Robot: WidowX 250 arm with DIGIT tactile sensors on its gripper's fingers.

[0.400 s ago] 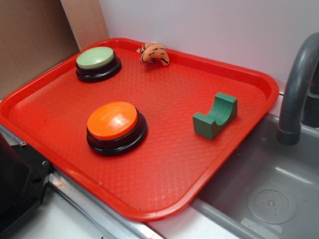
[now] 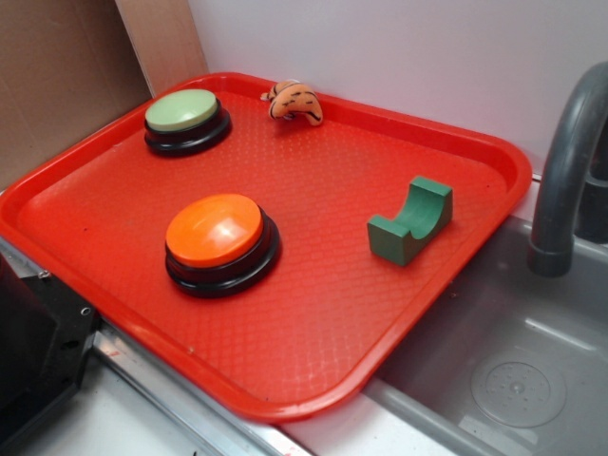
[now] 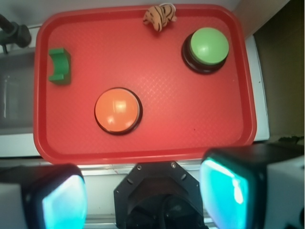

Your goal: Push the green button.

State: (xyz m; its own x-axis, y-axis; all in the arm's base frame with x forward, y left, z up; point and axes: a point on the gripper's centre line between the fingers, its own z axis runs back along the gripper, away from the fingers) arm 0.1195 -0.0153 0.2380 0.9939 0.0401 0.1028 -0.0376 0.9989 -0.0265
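The green button (image 2: 183, 113) (image 3: 208, 45), a pale green dome on a black base, sits at the far left corner of the red tray (image 2: 313, 313) (image 3: 190, 138). In the wrist view it lies up and to the right. My gripper (image 3: 143, 198) hovers high above the tray's near edge, over the robot's black base, far from the button. Its jaws stand wide apart with nothing between them. The two teal pads (image 3: 224, 191) frame the bottom of the wrist view. The gripper does not show in the exterior view.
On the tray also stand an orange button (image 2: 216, 231) (image 3: 117, 109), a dark green arch block (image 2: 411, 220) (image 3: 59, 65) and a small striped tiger toy (image 2: 294, 100) (image 3: 160, 15). A grey sink (image 2: 513, 361) with a faucet (image 2: 565, 171) lies to the right; cardboard (image 2: 57, 76) stands at the left.
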